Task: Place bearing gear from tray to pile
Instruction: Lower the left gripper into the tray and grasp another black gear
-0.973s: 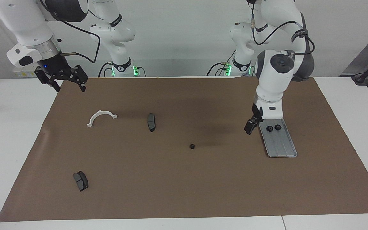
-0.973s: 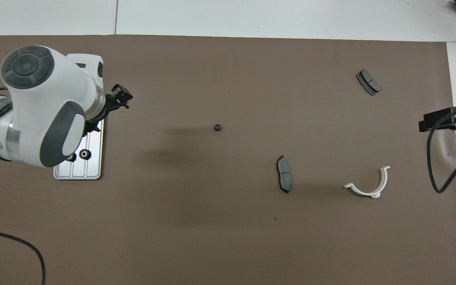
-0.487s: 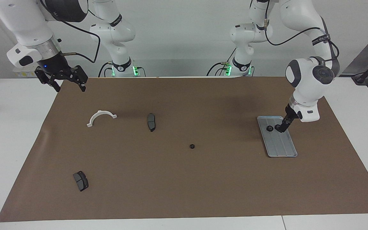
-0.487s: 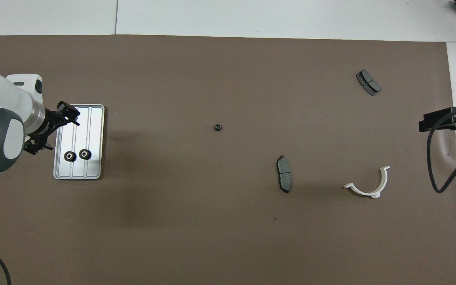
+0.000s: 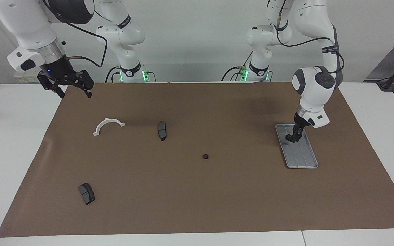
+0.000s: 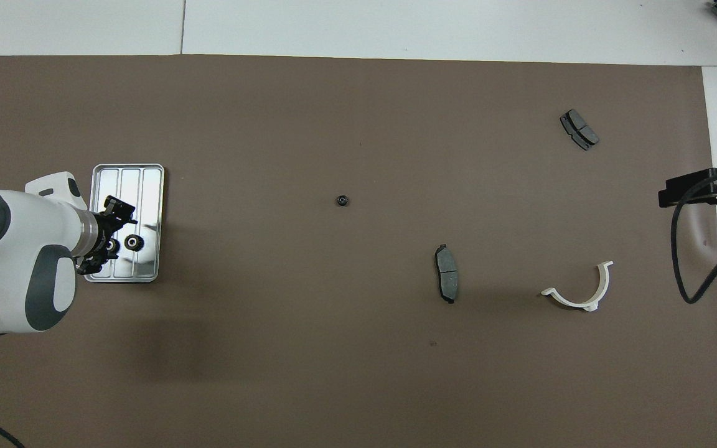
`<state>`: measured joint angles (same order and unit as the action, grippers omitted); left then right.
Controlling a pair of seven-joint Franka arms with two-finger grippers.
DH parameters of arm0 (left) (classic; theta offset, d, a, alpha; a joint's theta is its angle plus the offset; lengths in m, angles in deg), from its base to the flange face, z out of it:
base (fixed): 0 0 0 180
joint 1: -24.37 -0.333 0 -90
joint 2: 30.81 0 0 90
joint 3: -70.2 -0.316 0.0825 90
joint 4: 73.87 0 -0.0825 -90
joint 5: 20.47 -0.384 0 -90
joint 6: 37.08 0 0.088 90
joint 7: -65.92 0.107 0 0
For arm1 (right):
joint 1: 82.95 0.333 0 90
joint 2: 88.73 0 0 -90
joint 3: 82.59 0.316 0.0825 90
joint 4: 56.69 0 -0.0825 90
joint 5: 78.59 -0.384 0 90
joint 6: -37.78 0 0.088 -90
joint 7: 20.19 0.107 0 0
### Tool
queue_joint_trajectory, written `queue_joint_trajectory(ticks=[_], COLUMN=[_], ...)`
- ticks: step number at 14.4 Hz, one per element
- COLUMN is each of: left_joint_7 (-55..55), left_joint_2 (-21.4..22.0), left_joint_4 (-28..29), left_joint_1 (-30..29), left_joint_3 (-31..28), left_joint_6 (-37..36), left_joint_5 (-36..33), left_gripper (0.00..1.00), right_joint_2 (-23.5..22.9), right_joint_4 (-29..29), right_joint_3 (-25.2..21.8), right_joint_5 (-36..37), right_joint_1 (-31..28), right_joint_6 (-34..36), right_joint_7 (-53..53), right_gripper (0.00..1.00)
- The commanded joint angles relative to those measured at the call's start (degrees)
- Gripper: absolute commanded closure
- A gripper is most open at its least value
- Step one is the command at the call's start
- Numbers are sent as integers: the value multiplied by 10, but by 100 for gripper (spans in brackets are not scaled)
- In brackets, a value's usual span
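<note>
The tray [image 5: 298, 150] is lying on the brown mat [image 5: 197, 191] toward the left arm's end of the table. Two bearing gears [image 6: 134, 242] are sitting side by side in the end of the tray nearer to the robots; in the facing view they are largely being hidden by the arm.

The left gripper [image 5: 291, 137] is being held low over the tray at those gears. Its fingers are still spread, not yet gripping a gear. The right gripper [image 5: 69, 84] is waiting in the air over the mat's edge at the right arm's end, its fingers visibly parted and carrying nothing.

A single small gear [image 5: 205, 156] is resting near the middle of the mat, well apart from the tray; it is judged to be marking the pile.

The gears are being assessed as small, rigid and probably metal: light, not fragile, but apt to slip or roll if pinched off-centre. A grip across the toothed rim, square across the centre, is being recommended, with the neighbouring gear kept clear of the fingers.
</note>
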<state>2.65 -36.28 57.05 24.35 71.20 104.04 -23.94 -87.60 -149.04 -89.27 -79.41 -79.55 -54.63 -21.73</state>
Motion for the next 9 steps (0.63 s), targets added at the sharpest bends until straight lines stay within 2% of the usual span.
queue_joint_trajectory(ticks=[1,9], left_joint_7=[-11,0], left_joint_2=[-1,-9], left_joint_4=[16,29], left_joint_1=[7,5], left_joint_3=[-6,-6], left_joint_6=[33,54], left_joint_5=[-3,-3], left_gripper=[28,43], right_joint_2=[14,14], right_joint_4=[-14,-14], right_joint_3=[0,0], right_joint_5=[-10,-10], right_joint_1=[-1,-1], right_joint_6=[2,2], right_joint_7=[6,6], right_gripper=[0,0])
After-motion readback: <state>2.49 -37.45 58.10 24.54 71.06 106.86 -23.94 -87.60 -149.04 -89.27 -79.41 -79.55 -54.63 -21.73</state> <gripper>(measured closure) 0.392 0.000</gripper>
